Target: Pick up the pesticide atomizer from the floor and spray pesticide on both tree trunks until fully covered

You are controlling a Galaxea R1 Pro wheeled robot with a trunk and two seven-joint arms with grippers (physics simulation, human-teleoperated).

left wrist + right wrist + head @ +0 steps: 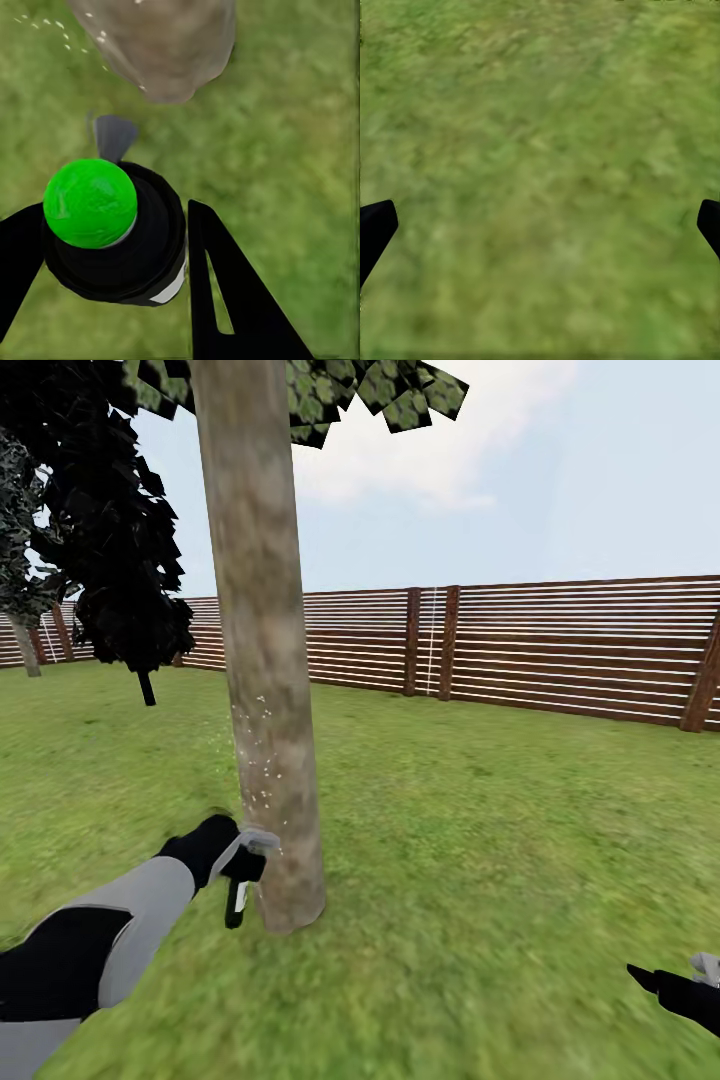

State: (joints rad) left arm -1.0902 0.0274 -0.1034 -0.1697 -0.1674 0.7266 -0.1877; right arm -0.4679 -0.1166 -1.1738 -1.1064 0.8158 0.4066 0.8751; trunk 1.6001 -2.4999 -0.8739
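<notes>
A thick mottled grey-brown tree trunk (262, 660) rises from the garden lawn (480, 840) just ahead, with blocky green leaves (400, 390) above it. White spray specks (258, 760) dot its lower part. My left gripper (245, 860) is shut on the pesticide atomizer (236, 905), a little short of the lower trunk. In the left wrist view the atomizer (124, 255) is black with a green ball top (90, 202). Its grey nozzle (112, 135) points toward the trunk (161, 45), and my gripper (112, 217) clamps it from both sides. My right gripper (690, 980) hangs open over grass (540, 150) at the lower right.
A brown slatted fence (560, 650) closes the lawn behind. A dark-leaved tree (120, 560) on a thin stem stands at the back left. A further grey trunk (28, 648) stands by the fence. Open grass stretches to the right of the near trunk.
</notes>
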